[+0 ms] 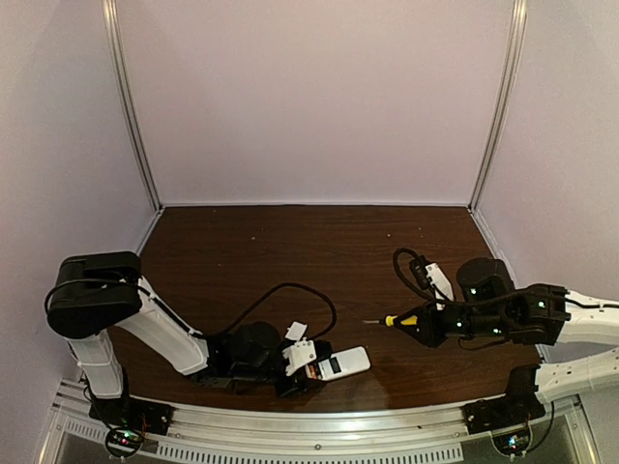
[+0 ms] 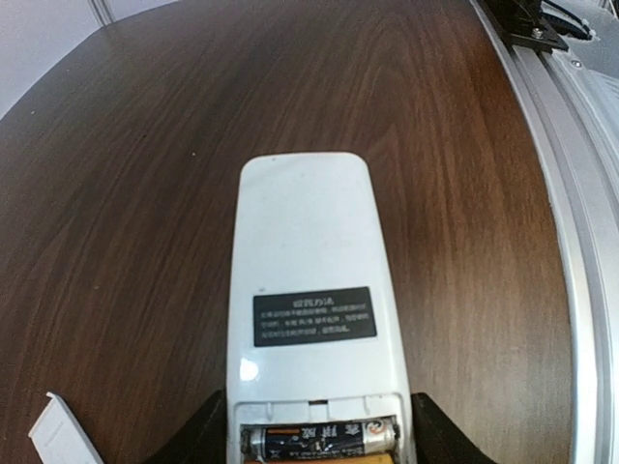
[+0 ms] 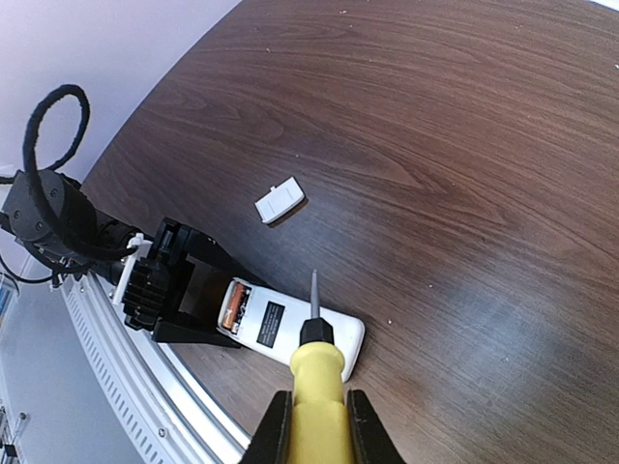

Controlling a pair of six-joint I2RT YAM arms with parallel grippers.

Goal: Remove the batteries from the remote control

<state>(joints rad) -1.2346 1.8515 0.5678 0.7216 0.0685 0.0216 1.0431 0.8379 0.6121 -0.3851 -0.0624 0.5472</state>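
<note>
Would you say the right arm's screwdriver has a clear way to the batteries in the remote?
Probably yes: the cover lies aside, the batteries sit exposed, and nothing stands between them and the screwdriver; the left hand holds the remote control.

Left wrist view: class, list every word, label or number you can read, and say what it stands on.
Black sticker on the flat white plastic remote control: white print, too small to read.
Dark cylindrical battery in the open compartment: pale characters, too blurred to read.
No other text shows.
</note>
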